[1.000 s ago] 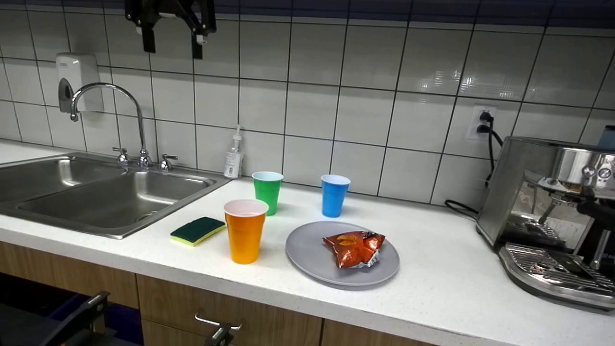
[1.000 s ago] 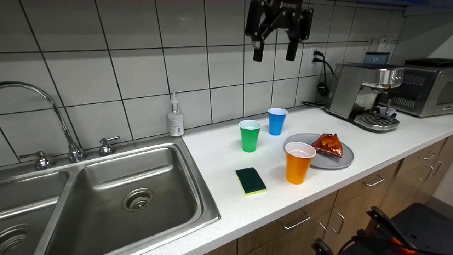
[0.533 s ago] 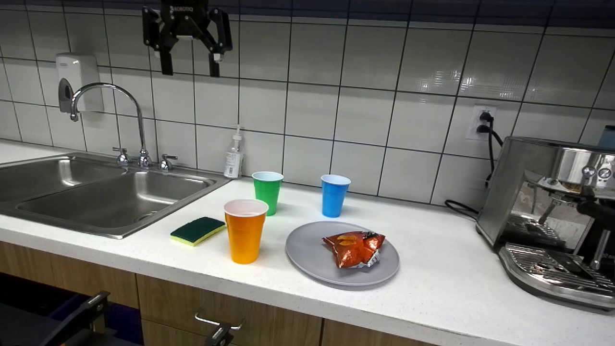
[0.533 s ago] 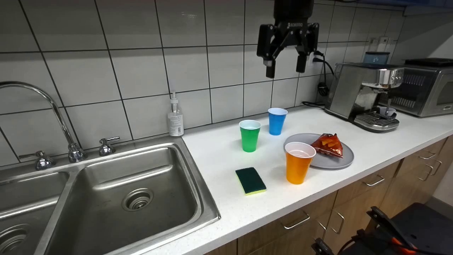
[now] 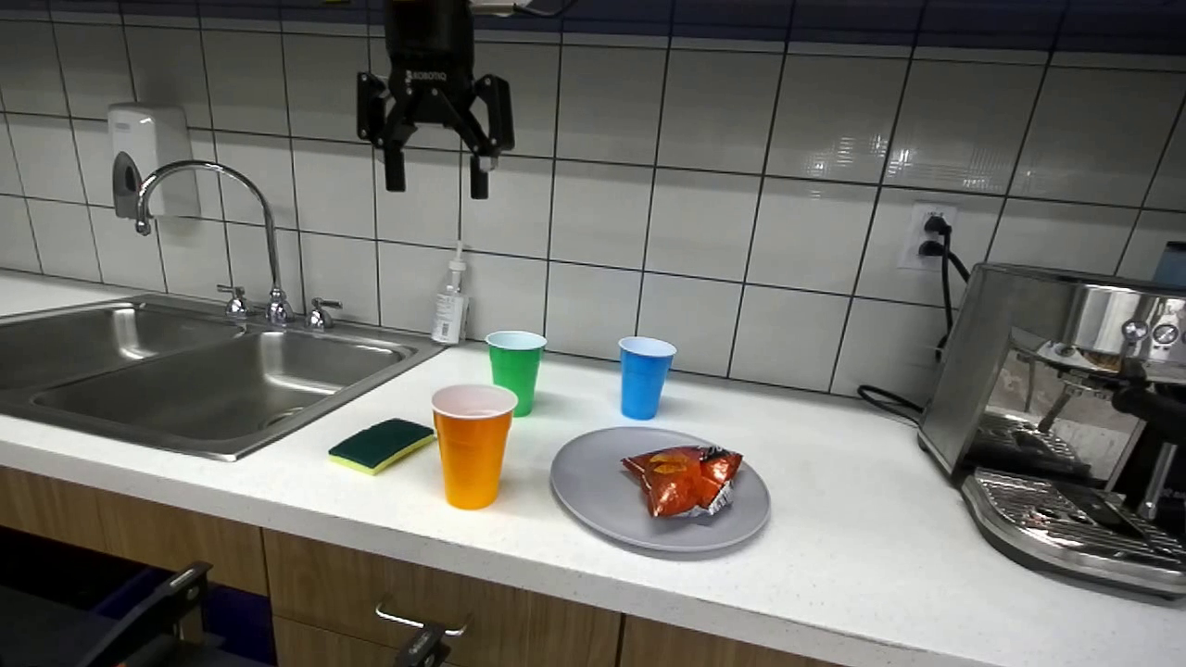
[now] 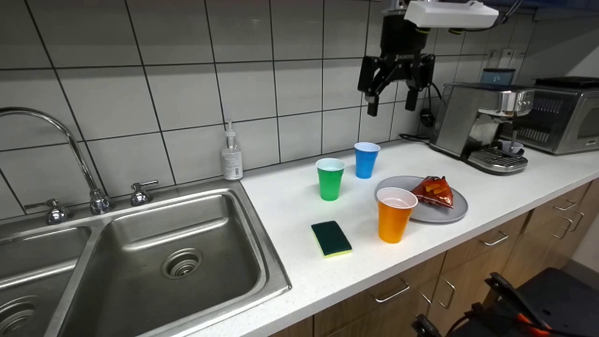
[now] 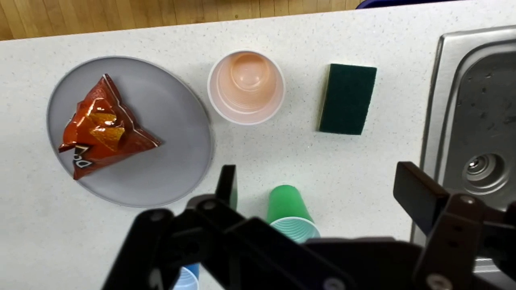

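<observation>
My gripper is open and empty, high above the counter, fingers pointing down. In the wrist view its fingertips stand wide apart, with the green cup showing between and far below them. The green cup stands upright near the wall, beside the blue cup. The blue cup is mostly hidden by the gripper in the wrist view. An orange cup stands nearer the front edge. A green-yellow sponge lies beside it. A red chip bag lies on a grey plate.
A double steel sink with a faucet adjoins the sponge's side of the counter. A clear pump bottle stands by the tiled wall. A coffee machine stands at the opposite end, with a microwave beyond it.
My gripper has moved down and to the right in both exterior views, staying open. More of the arm has come into view. The cups, sponge, plate and bag have not moved.
</observation>
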`<state>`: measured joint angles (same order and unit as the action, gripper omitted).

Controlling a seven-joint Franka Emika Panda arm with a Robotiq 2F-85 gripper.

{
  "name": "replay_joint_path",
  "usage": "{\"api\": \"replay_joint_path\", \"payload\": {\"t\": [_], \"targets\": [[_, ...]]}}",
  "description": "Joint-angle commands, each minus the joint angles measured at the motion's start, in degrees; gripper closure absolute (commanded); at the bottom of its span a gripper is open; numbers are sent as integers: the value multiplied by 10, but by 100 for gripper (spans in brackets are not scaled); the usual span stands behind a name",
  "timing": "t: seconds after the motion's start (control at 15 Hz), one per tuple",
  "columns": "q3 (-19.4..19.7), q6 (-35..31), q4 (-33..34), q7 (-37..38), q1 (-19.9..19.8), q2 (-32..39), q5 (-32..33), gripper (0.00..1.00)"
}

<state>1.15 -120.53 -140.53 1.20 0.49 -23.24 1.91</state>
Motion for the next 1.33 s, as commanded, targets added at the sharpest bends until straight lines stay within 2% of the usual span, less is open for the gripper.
{"api": "replay_joint_path", "payload": {"t": [0.0, 0.73, 1.27], "targets": [[24, -47, -11, -17, -22, 25, -3, 0], [65, -170, -29, -2, -71, 112, 0, 0], [72, -168, -28, -4, -79, 132, -1, 0]]}}
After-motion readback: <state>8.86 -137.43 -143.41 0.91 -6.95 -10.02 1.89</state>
